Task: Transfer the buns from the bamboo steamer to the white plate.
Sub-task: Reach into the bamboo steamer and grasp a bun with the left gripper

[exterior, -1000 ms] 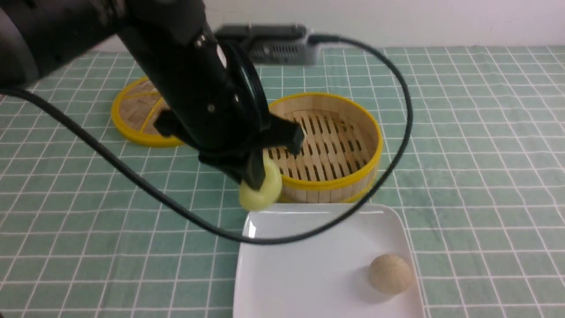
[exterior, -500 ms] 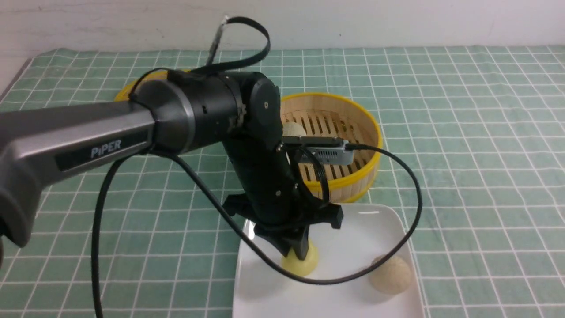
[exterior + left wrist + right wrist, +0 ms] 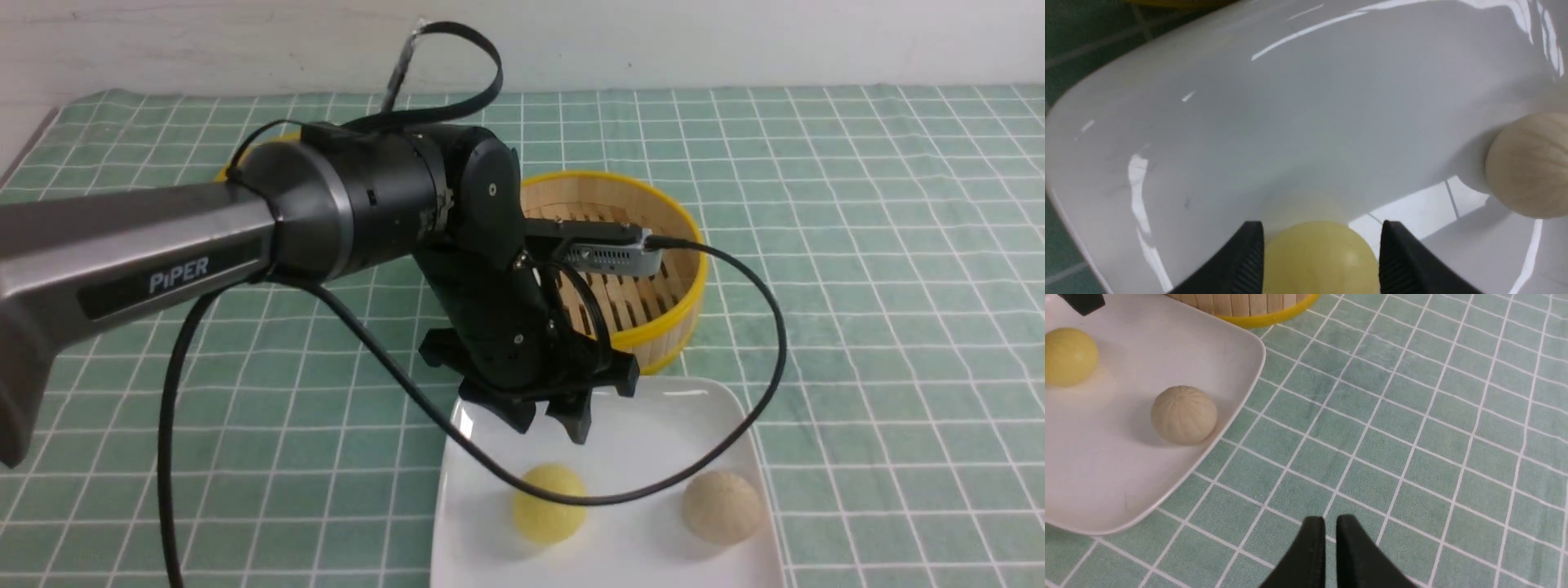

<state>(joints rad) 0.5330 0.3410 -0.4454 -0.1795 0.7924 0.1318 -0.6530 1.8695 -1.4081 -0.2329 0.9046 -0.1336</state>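
Observation:
The yellow bun (image 3: 549, 514) lies on the white plate (image 3: 653, 408), left of a cream-beige bun (image 3: 722, 506). My left gripper (image 3: 551, 429) hangs open just above the yellow bun, touching nothing. In the left wrist view the open gripper (image 3: 1321, 228) frames the yellow bun (image 3: 1318, 257) on the plate (image 3: 1290, 102), with the beige bun (image 3: 1531, 163) off to one side. The bamboo steamer (image 3: 571, 196) stands behind the plate; the arm covers much of its floor, and the third bun is hidden. My right gripper (image 3: 1330, 518) is shut over the cloth.
A green checked cloth (image 3: 857, 286) covers the table. The left arm's cable (image 3: 767, 327) loops over the steamer and the plate. A sliver of the yellow-rimmed lid (image 3: 222, 171) shows behind the arm. The right wrist view shows the plate (image 3: 1106, 477), both buns and the steamer's rim (image 3: 1265, 320).
The left arm carried the yellow bun from beside the steamer down to the plate, then opened and lifted slightly, leaving the bun lying there.

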